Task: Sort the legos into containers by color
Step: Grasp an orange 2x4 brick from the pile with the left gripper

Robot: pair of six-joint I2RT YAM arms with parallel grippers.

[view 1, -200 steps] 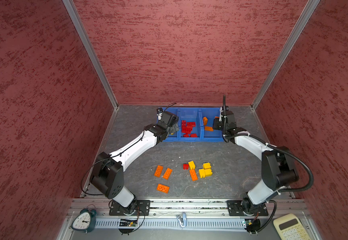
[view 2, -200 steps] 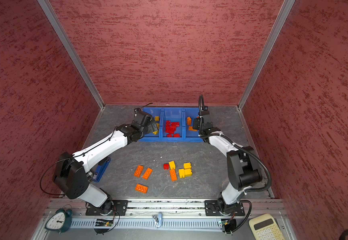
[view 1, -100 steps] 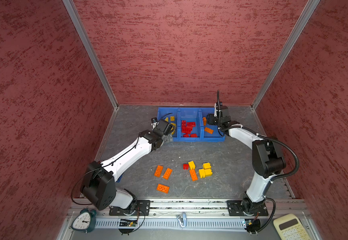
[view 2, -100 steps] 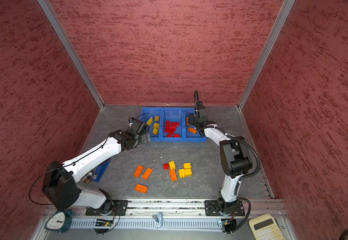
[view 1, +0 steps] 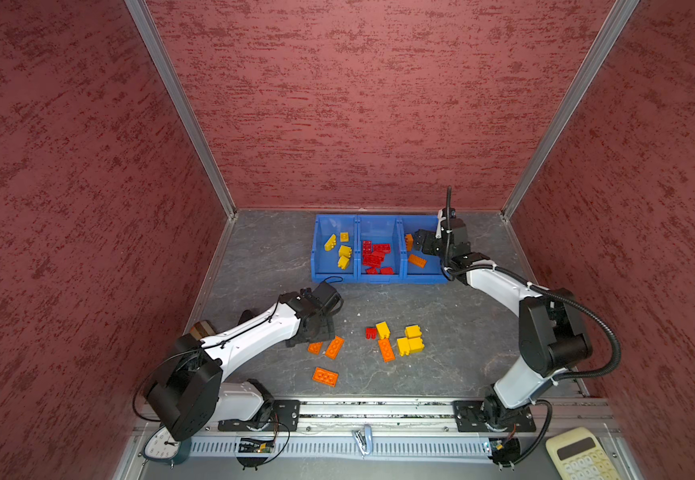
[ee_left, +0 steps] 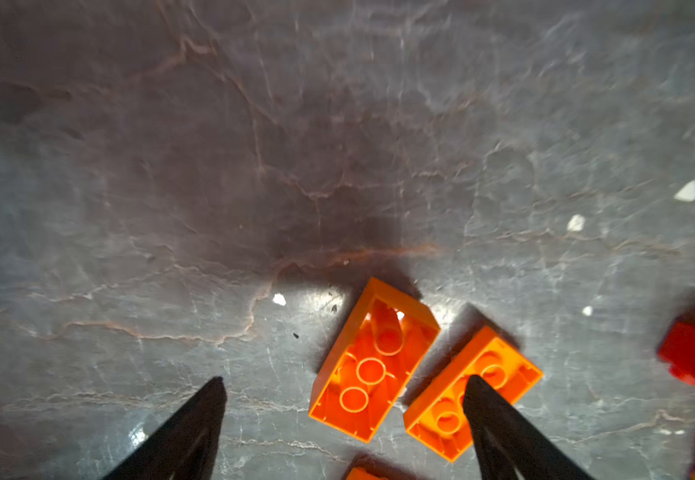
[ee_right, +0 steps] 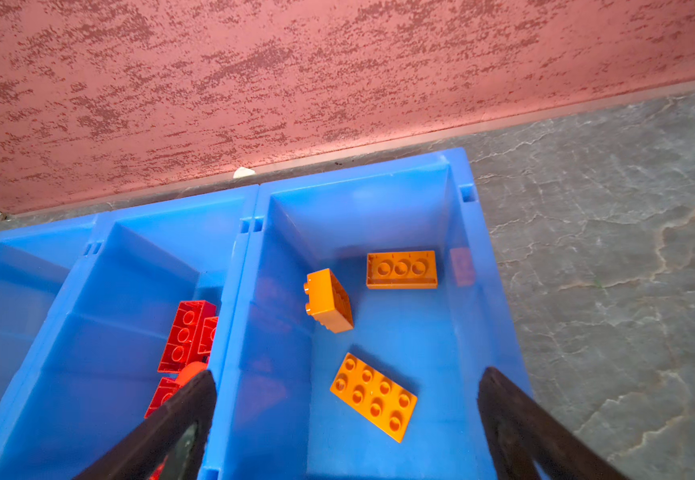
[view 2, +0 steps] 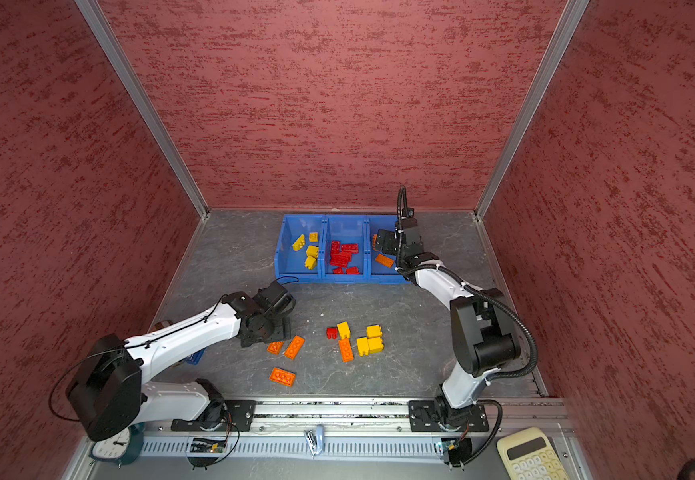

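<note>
Three joined blue containers (view 1: 379, 277) stand at the back: yellow legos (view 1: 343, 251) in the left one, red legos (view 1: 375, 255) in the middle, orange legos (view 1: 416, 260) in the right. My right gripper (ee_right: 348, 372) hangs open above the right container (ee_right: 358, 199), holding nothing, over a flat orange brick (ee_right: 373, 397). My left gripper (ee_left: 346, 379) is open low over the table, with an upturned orange brick (ee_left: 373, 361) between its fingers and a second orange brick (ee_left: 499, 357) under one fingertip. More loose orange (view 1: 325, 376), yellow (view 1: 410, 343) and red (view 1: 370, 332) legos lie mid-table.
Red walls close in the table on three sides. A metal rail (view 1: 379, 409) runs along the front edge, with a clock (view 1: 163, 446) at its left end and a calculator (view 1: 578, 455) at its right. A small blue object (view 2: 196, 356) lies under the left arm.
My left arm has drawn back from the left container and come down over the loose orange bricks. My right gripper has opened above the right container.
</note>
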